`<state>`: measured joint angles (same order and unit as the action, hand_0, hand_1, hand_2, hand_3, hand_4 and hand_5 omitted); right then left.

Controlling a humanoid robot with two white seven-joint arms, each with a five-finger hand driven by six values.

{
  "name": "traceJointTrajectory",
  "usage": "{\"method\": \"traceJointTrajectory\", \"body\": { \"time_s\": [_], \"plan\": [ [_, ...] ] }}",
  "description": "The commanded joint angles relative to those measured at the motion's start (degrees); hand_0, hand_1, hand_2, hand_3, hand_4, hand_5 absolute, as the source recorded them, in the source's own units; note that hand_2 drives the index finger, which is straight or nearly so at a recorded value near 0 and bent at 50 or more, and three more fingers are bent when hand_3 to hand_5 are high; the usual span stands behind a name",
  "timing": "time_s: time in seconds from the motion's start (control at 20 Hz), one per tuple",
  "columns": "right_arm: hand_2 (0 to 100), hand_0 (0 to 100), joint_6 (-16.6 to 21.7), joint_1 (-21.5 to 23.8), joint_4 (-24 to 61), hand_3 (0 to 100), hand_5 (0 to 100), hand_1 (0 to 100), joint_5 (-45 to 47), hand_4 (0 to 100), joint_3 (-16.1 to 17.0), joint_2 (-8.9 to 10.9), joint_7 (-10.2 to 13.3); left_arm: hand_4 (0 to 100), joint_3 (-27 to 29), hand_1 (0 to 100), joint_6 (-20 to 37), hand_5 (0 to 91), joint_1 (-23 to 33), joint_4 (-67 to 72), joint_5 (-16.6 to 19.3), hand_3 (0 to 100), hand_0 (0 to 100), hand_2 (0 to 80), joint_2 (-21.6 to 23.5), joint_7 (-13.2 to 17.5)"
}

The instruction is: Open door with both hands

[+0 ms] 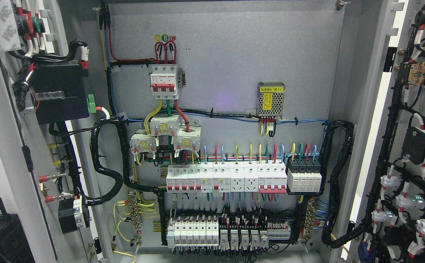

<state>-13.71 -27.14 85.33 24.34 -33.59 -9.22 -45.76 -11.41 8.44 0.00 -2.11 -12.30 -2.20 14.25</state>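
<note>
An electrical cabinet fills the head view with both doors swung wide open. The left door (11, 120) stands at the picture's left, its inner face carrying a black box and wire bundles. The right door (384, 109) stands at the picture's right, its inner face carrying indicator lamps and wiring. The grey back panel (234, 54) shows between them with breakers and coloured wires. Neither of my hands nor arms shows in the view.
A white three-pole breaker (165, 81) sits at the upper middle, a metal power supply (270, 99) to its right. Rows of white breakers (227, 178) and terminal blocks (230, 233) fill the lower panel. Thick black cable looms (338, 179) run to both doors.
</note>
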Motion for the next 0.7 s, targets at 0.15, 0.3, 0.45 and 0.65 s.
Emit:
{"method": "traceJointTrajectory", "body": {
  "time_s": [0.15, 0.3, 0.45, 0.65],
  "plan": [
    [0, 0, -0.1, 0.0, 0.1, 0, 0, 0, -1.7, 0, -1.7, 0.08, 0.1, 4, 0.0, 0, 0.0, 0.0, -1.8, 0.0, 0.0, 0, 0, 0.0, 0.0, 0.0],
    [0, 0, -0.1, -0.2, -0.3, 0, 0, 0, -2.4, 0, -1.8, 0.08, 0.1, 4, 0.0, 0, 0.0, 0.0, -1.8, 0.0, 0.0, 0, 0, 0.0, 0.0, 0.0],
    [0, 0, -0.1, -0.4, -0.3, 0, 0, 0, -2.4, 0, -1.9, 0.08, 1.1, 4, 0.1, 0, 0.0, 0.0, -1.8, 0.0, 0.0, 0, 0, 0.0, 0.0, 0.0],
    [0, 0, 0.0, -0.4, -0.3, 0, 0, 0, -2.4, 0, -2.3, 0.08, 1.4, 4, 0.0, 0, 0.0, 0.0, -1.8, 0.0, 0.0, 0, 0, 0.0, 0.0, 0.0]
  ]
}}
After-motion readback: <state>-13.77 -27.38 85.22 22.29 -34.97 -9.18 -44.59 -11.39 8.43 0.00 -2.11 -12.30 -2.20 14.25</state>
